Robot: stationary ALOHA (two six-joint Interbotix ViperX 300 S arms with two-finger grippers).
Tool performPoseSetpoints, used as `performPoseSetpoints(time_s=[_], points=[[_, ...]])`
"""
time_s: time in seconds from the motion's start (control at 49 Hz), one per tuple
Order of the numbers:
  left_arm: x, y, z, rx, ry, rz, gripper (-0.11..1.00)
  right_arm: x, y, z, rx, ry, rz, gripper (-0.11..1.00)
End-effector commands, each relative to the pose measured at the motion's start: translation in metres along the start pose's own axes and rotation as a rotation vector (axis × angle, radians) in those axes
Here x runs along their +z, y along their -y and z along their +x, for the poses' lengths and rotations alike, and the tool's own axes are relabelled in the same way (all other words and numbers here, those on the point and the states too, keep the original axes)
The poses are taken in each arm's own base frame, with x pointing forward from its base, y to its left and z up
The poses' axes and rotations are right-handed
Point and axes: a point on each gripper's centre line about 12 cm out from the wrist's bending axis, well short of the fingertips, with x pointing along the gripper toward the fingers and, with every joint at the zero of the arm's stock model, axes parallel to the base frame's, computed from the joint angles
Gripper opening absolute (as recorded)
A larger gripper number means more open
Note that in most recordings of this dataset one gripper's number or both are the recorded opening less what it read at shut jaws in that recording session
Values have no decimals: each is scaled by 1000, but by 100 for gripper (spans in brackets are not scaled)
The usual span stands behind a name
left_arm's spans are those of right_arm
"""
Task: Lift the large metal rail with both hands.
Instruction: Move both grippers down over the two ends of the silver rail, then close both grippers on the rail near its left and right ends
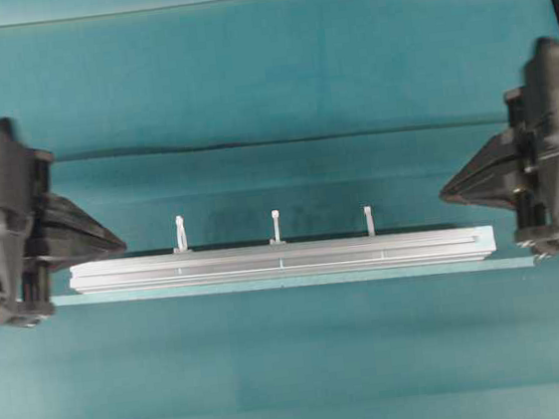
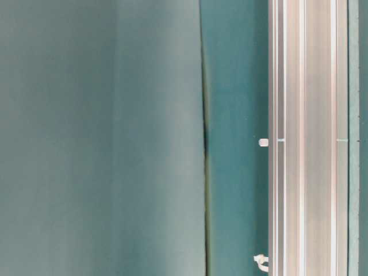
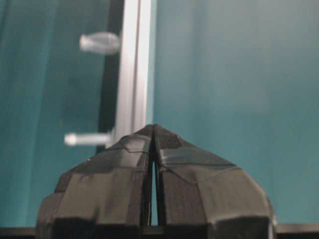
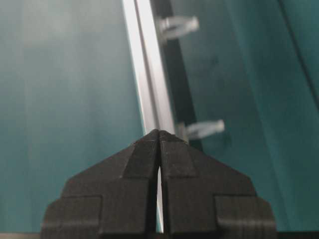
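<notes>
The large metal rail (image 1: pixel 281 259) lies lengthwise across the teal table, silver and grooved, with three white zip ties (image 1: pixel 275 226) sticking up along its far side. My left gripper (image 1: pixel 122 248) sits just behind the rail's left end, shut with nothing in it. My right gripper (image 1: pixel 444 195) hovers behind the right end, also shut and empty. In the left wrist view the rail (image 3: pixel 134 64) runs away from the closed left gripper (image 3: pixel 153 127). In the right wrist view the rail (image 4: pixel 147 64) runs off from the closed right gripper (image 4: pixel 158 132). The table-level view shows the rail (image 2: pixel 305 138) but no gripper.
A thin pale flat strip (image 1: pixel 520 260) lies along the rail's near side and sticks out past both ends. A dark fold (image 1: pixel 272 140) crosses the teal cloth behind the rail. The black arm bodies (image 1: pixel 0 219) (image 1: pixel 553 151) stand at each side edge.
</notes>
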Motion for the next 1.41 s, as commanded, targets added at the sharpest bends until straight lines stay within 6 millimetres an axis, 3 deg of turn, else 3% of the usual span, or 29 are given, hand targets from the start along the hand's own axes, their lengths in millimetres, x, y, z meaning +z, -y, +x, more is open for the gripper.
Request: performPoseSetpoints(time_s=[0.0, 0.449, 1.001, 1.083, 1.185, 1.389], points=[[15, -2, 0, 16, -28, -5, -2, 6, -1, 8, -12, -68, 9, 0], [6, -6, 37, 53, -306, 12, -2, 3, 2, 48, -84, -448, -29, 0], [0, -4, 42, 52, -357, 22, 2, -4, -2, 63, -89, -504, -122, 1], [-3, -4, 43, 53, -365, 21, 11, -4, -4, 64, -83, -509, -135, 4], [-7, -4, 44, 54, -375, 16, 33, -6, -3, 67, -83, -519, -132, 14], [-13, -4, 50, 51, -391, 24, 90, -15, -1, 77, -92, -556, -141, 71]])
